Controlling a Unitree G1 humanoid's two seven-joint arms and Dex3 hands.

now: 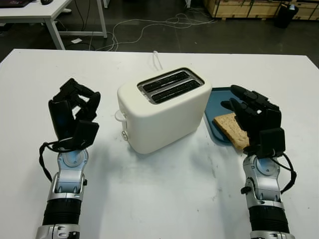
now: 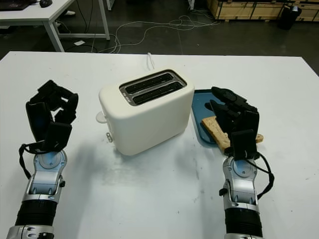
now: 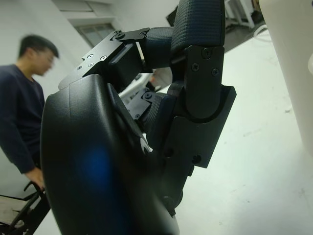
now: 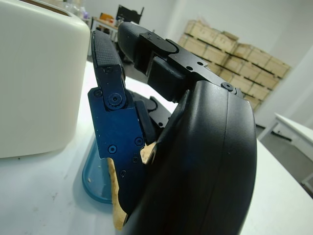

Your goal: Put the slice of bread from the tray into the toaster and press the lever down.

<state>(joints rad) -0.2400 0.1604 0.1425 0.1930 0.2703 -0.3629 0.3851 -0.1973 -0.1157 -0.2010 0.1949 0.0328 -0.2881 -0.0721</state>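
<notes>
The bread lies on the tray right of the toaster, so the right hand hovers over it, open and empty, while the left hand waits curled and empty above the table.

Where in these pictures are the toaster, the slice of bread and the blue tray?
toaster [image 1: 164, 117]: left eye view, on its cream front wall.
slice of bread [image 1: 228, 124]: left eye view, on the crumb left of the right hand.
blue tray [image 2: 199, 102]: right eye view, on its bare far part.
</notes>
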